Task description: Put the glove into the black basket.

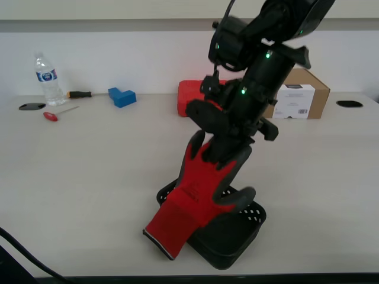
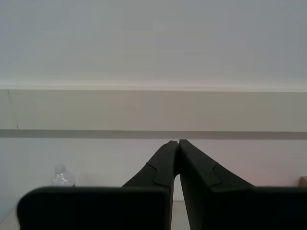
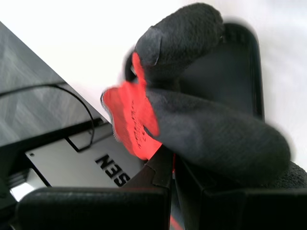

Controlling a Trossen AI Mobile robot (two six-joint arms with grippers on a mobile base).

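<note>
first gripper (image 1: pixel 228 152): clamped on the glove's finger end, hanging over the basket. In the first wrist view the jaws meet on red and grey fabric.
glove (image 1: pixel 198 198): dangles from the jaws at a tilt, cuff lowest. Cuff end touches or nearly touches the table (image 1: pixel 89 177) at the basket's near corner toward the exterior view's left; I can't tell which. Grey thumb lies over the basket rim.
why held so: pinched by the fingers, so the long body hangs free and can be lowered in cuff first; judgement only.
basket (image 1: pixel 237 236): on the table right under the glove, partly hidden by it. Looks otherwise empty.
glove vs gripper: directly below and in the jaws, mostly above the basket but overhanging its edge.
stage: carry done, drop-in pending; the glove likely needs shifting toward the exterior view's right before release, else the cuff lands outside.
second gripper (image 2: pixel 178 143): closed on nothing, tips together, pointing at the wall, away from the work.
background: bottle (image 1: pixel 47 80), red case (image 1: pixel 192 94), box (image 1: pixel 302 92), well apart from the basket.
</note>
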